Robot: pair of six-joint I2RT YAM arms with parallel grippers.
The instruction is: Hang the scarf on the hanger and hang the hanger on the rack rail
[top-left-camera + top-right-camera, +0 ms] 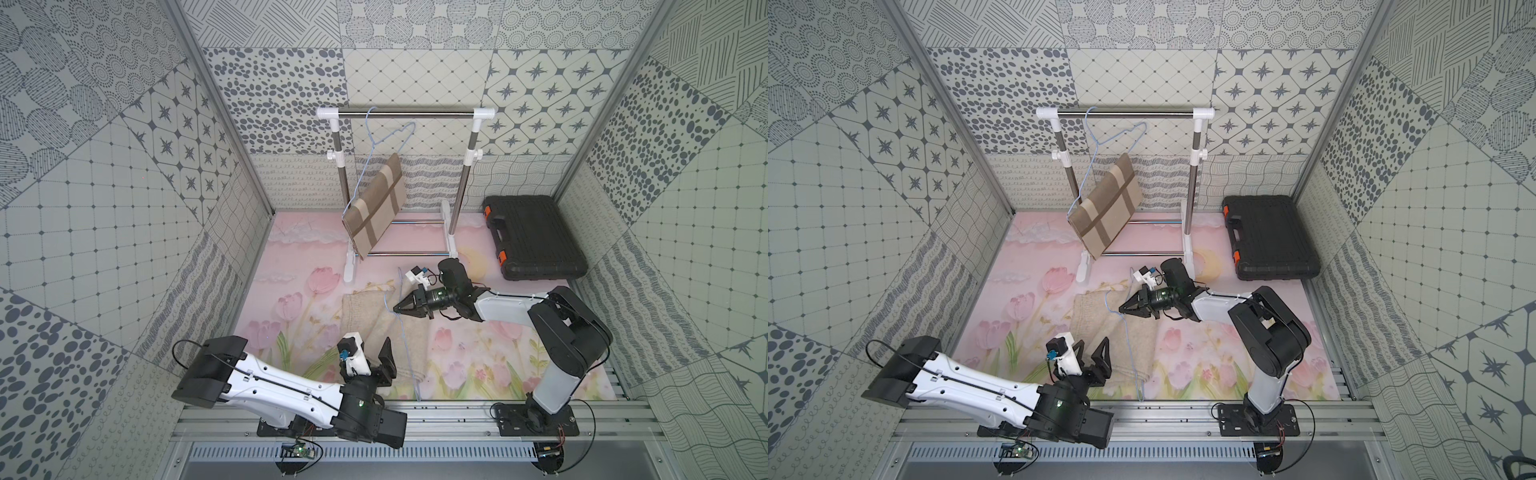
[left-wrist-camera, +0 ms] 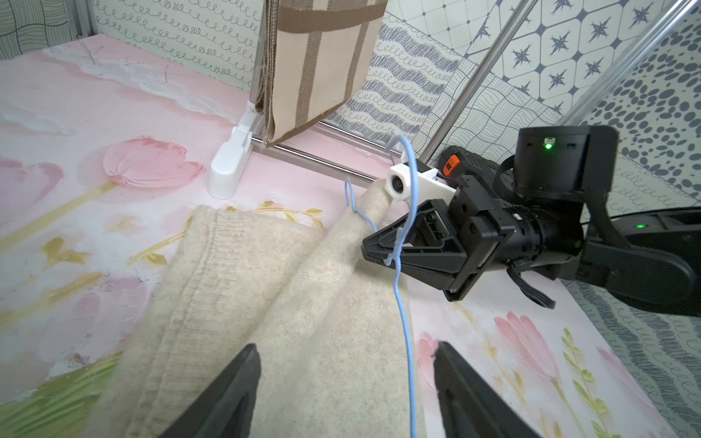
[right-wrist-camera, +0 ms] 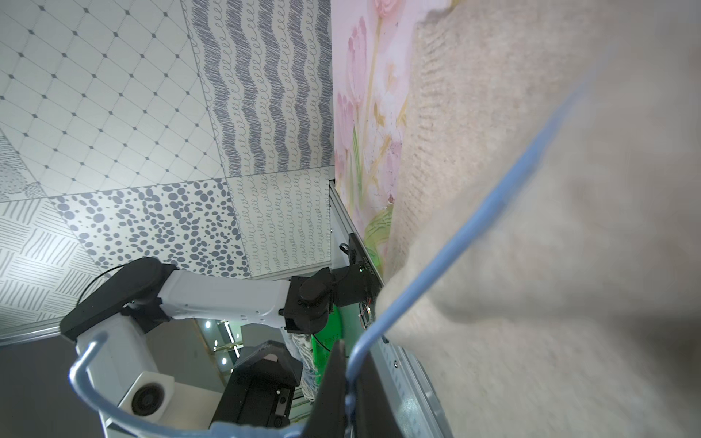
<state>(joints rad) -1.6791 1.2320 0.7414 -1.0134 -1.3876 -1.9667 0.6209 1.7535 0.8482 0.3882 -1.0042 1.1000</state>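
Scarf [image 2: 235,303] fuzzy matt knit, hanger [image 3: 461,235] smooth coated wire, rack bar [image 1: 405,111] polished metal, joints [image 1: 326,113] glossy plastic, case [image 1: 536,237] beside rack bar matt plastic.

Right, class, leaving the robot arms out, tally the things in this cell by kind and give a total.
Hangers: 2 (hung hanger, held hanger)
Scarves: 2 (striped scarf, cream scarf)
Clothes rack: 1
Black case: 1
Total: 6

Right gripper [image 1: 1122,309] pinches blue wire hanger [image 1: 1130,347] held up above cream scarf [image 1: 1096,328]; left gripper [image 1: 1093,348] spread wide above scarf's near end.
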